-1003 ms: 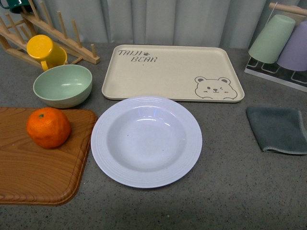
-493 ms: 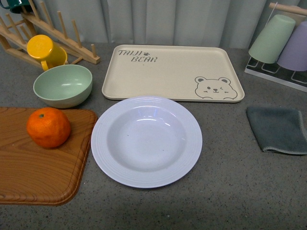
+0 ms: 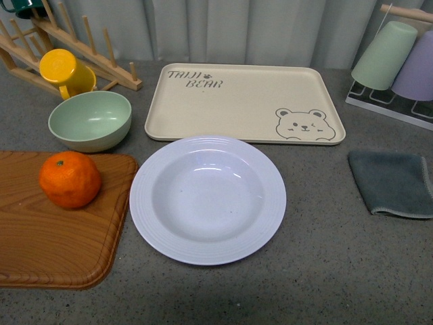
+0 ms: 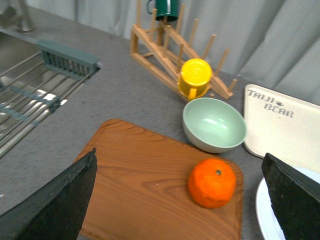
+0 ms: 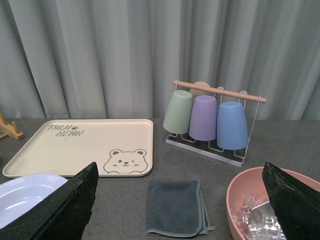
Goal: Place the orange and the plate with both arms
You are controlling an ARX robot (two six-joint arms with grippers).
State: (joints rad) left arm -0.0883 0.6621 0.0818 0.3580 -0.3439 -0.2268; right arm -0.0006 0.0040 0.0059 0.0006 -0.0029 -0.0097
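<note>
Currently orange (image 3: 70, 179) sits on wooden board (image 3: 47, 250), plate (image 3: 140, 203) just beside on counter (image 3: 325, 264). Orange likely light, firm, prone to roll: pinch across middle. Plate stiff, slick: take ridged rim. Left gripper (image 4: 178, 155), right gripper (image 5: 180, 165) spread wide, empty.

One orange (image 3: 70, 179), one plate (image 3: 208, 200), one tray (image 3: 243, 101), two bowls (image 3: 90, 120), two mugs (image 3: 65, 72), three cups (image 5: 207, 117), perhaps a fourth behind.

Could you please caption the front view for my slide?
The orange sits on the wooden board beside the plate; no arms visible.
</note>
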